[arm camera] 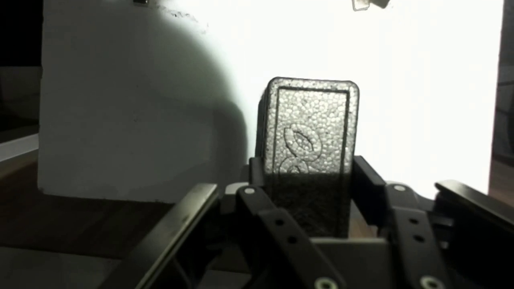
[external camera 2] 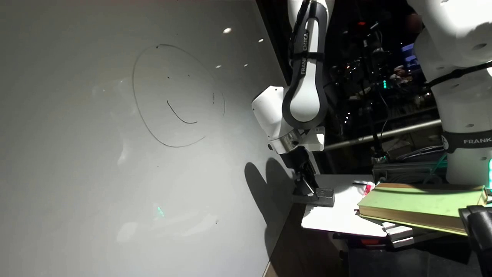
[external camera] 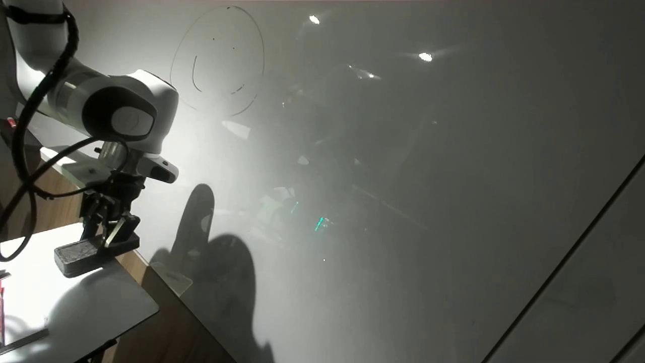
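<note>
A dark grey, rectangular foam block with a pebbled top and an engraved outline lies between the fingers of my gripper. In the wrist view both pads press against its long sides, and its near half is in shadow. Both exterior views show the block at the low end of the arm, with the gripper pointing down onto it. Beneath is a small white board; whether the block touches it I cannot tell. The block's far underside is hidden.
A large wall whiteboard stands beside the arm, bearing a thin drawn circle with a curved stroke and dots. A thick green book lies near the small board. Black cables loop beside the arm. Wood shows below.
</note>
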